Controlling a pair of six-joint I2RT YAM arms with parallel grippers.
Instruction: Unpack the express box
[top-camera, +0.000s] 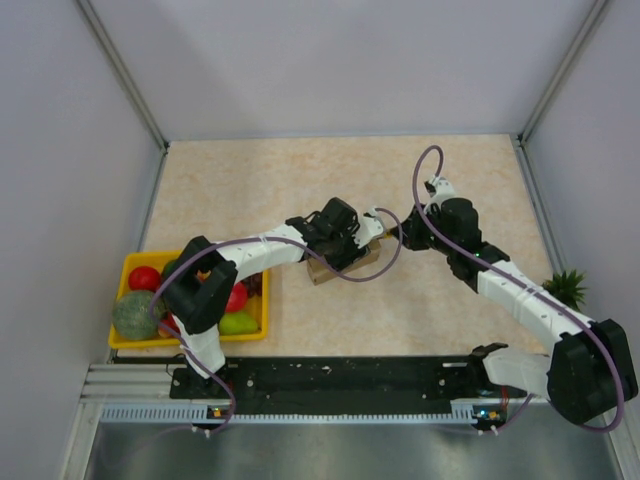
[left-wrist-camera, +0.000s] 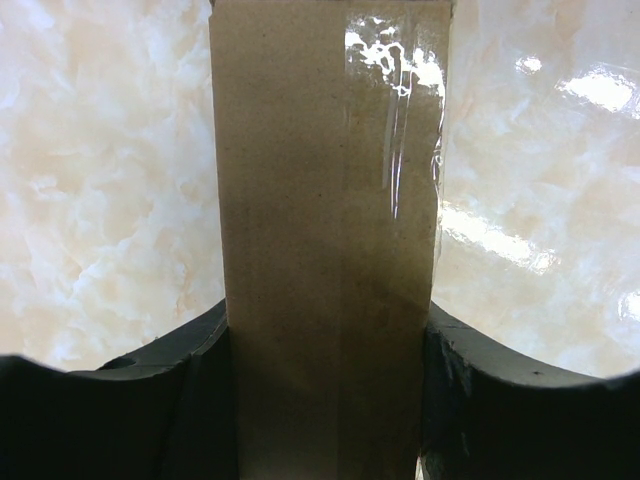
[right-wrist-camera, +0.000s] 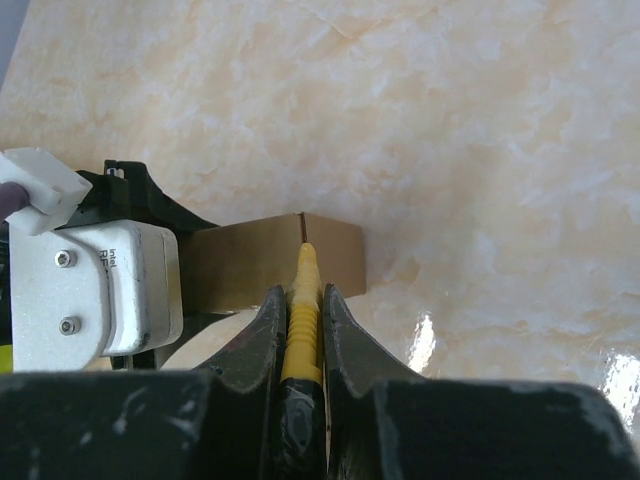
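A robot lab test cell.
Plain grey panels (top-camera: 330, 60) wall in the marble-look table (top-camera: 250, 180) beyond the left gripper (top-camera: 350, 250); an aluminium rail (top-camera: 130, 380) lies behind it.

Quick head count, going by the top view.

Grippers: two, the left gripper (top-camera: 342, 243) and the right gripper (right-wrist-camera: 302, 292). Purple cables (top-camera: 415, 193): two as well.

Express box (top-camera: 345, 266): just one, near the middle of the table, with one strip of clear tape (left-wrist-camera: 395, 150) on it. One yellow-handled tool (right-wrist-camera: 300, 335).

Yellow fruit tray (top-camera: 245, 338): one, out at 8 o'clock. Inside it I count three red fruits (top-camera: 145, 278), one big green round one (top-camera: 133, 315) and one yellow-green one (top-camera: 238, 323). There's also one dark thing (top-camera: 256, 283) at the tray's 1 o'clock corner that I can't make out.

One little spiky green plant (top-camera: 567, 288) at 4 o'clock.
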